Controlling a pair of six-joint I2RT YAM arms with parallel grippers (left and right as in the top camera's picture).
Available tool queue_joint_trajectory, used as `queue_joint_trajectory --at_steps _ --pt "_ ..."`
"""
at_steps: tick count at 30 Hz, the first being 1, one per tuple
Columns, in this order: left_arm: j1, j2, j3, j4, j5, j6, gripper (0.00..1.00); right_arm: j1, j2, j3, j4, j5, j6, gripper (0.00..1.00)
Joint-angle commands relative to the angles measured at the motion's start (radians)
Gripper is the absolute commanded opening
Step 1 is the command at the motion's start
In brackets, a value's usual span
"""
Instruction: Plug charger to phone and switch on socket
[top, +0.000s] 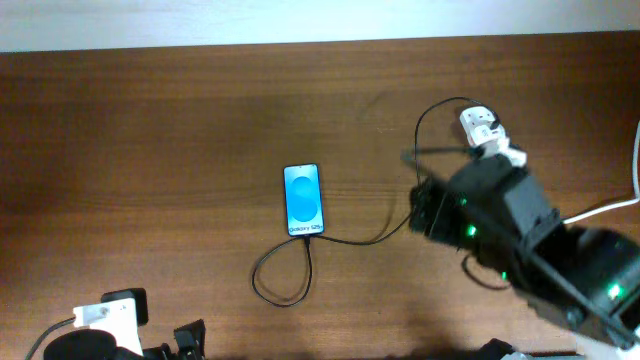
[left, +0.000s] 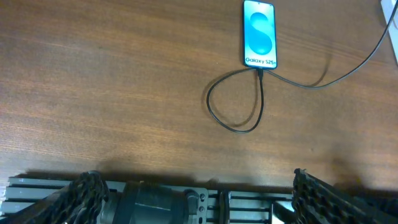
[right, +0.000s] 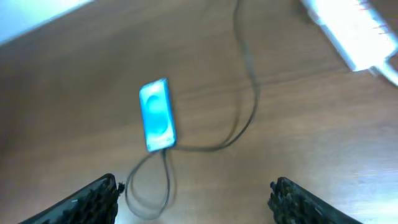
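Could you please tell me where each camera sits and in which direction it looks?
Overhead: fixed above the table, looking straight down on the phone; the right arm fills the right side.
Left wrist: raised over the table, looking mostly down at the charger loop; left gripper open at the bottom.
Right wrist: raised, tilted down, socket at top right; right gripper open at the bottom, blurred.
Shared: all three show phone and charger.

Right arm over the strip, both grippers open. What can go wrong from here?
1. The charger runs slack from the phone right along the right arm. A move there could snag it, and so unseat the connector or drag the phone.
2. The socket is mostly hidden by that arm overhead and blurred in the right wrist view, so the right gripper may miss the switch.
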Motion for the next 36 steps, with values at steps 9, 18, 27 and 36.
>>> queue_joint_trajectory --at_steps 9,18,27,36 --pt "0.000 -0.002 0.006 0.000 -0.014 0.008 0.99 -0.667 0.245 0.117 0.014 -0.265 -0.242 0.67" --pt "0.000 -0.002 0.006 0.000 -0.014 0.008 0.99 -0.942 0.623 0.143 0.158 -0.517 -0.356 0.35" --pt "0.000 -0.002 0.006 0.000 -0.014 0.008 0.99 -0.958 0.916 0.333 0.160 -0.513 -0.333 0.28" --pt "0.000 -0.002 0.006 0.000 -0.014 0.008 0.99 -0.962 1.009 0.331 0.163 -0.452 -0.254 0.15"
